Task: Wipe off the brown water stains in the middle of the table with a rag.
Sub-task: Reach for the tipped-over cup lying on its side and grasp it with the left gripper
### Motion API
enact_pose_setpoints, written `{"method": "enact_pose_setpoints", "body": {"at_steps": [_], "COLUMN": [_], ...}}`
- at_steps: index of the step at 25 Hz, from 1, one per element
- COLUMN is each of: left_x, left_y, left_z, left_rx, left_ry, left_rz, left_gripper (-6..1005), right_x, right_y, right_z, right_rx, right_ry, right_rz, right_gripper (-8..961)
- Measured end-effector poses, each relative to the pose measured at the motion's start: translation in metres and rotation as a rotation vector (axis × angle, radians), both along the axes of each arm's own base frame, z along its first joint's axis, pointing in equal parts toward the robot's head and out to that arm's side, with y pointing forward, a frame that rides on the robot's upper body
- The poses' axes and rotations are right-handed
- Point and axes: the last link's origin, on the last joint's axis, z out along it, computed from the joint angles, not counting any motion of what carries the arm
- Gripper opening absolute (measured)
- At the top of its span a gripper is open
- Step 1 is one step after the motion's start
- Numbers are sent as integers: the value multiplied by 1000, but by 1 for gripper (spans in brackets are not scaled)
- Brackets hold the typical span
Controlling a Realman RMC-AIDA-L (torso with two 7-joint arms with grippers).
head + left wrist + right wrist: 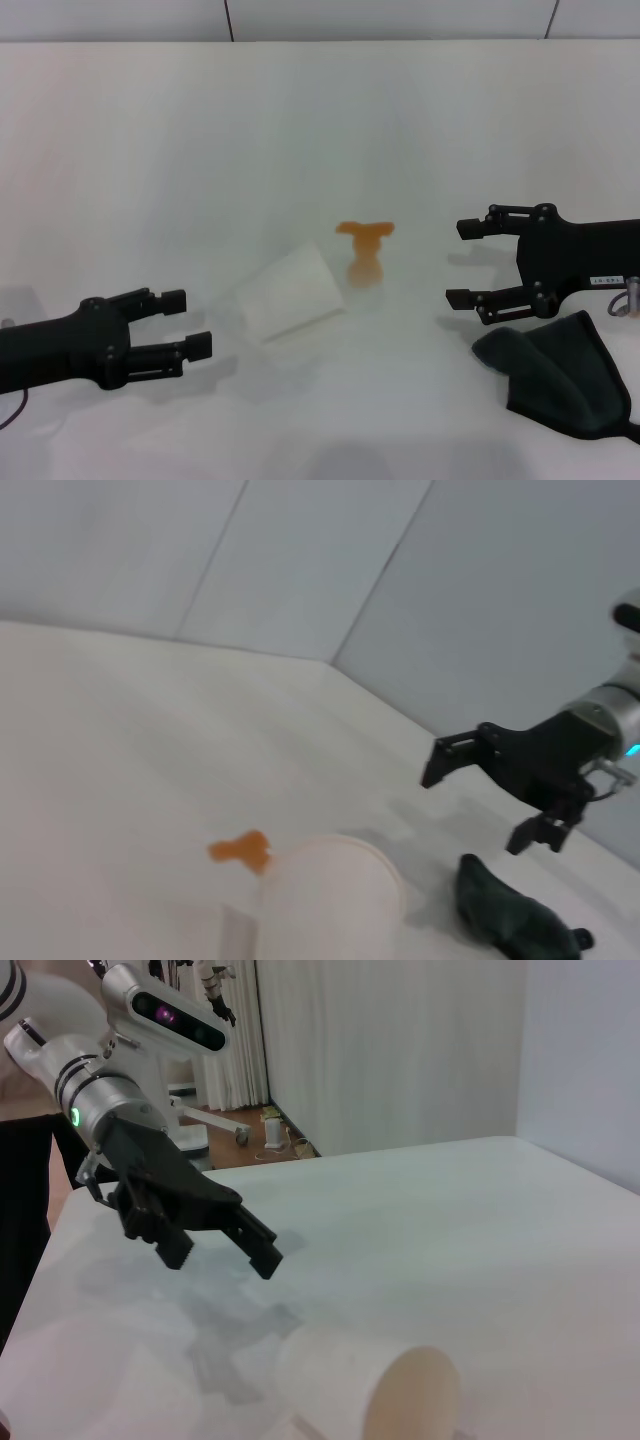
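The brown water stains (365, 249) are an orange-brown T-shaped smear in the middle of the white table (300, 130). They also show in the left wrist view (242, 850). The dark grey rag (565, 375) lies crumpled on the table at the front right, also in the left wrist view (510, 915). My right gripper (457, 263) is open and empty, just above and behind the rag, to the right of the stains. It shows in the left wrist view too (478, 805). My left gripper (195, 322) is open and empty at the front left, seen also in the right wrist view (225, 1260).
A white paper cup (290, 295) lies on its side just left of the stains, between them and my left gripper. It shows in both wrist views (330, 895) (370, 1385). A grey wall stands behind the table's far edge.
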Motion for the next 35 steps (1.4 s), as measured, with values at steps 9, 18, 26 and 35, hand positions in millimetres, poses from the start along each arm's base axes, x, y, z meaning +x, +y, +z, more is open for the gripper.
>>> {"method": "enact_pose_setpoints", "body": {"at_steps": [9, 18, 26, 35], "left_x": [0, 1, 1, 41], "left_y": [5, 5, 25, 87], "left_z": [-4, -6, 31, 92], "left_rx": [42, 41, 22, -2], "left_ry": [17, 4, 6, 213], "left_rz": [-10, -3, 134, 59], "left_gripper": [884, 879, 876, 871], "right_x": [0, 0, -1, -1], "right_y": [0, 0, 1, 2], "right_z": [0, 0, 0, 0], "right_rx": [0, 2, 3, 6], "right_ry": [-1, -2, -2, -3], "right_rz": [0, -1, 1, 1], "right_gripper": [858, 858, 858, 858]}}
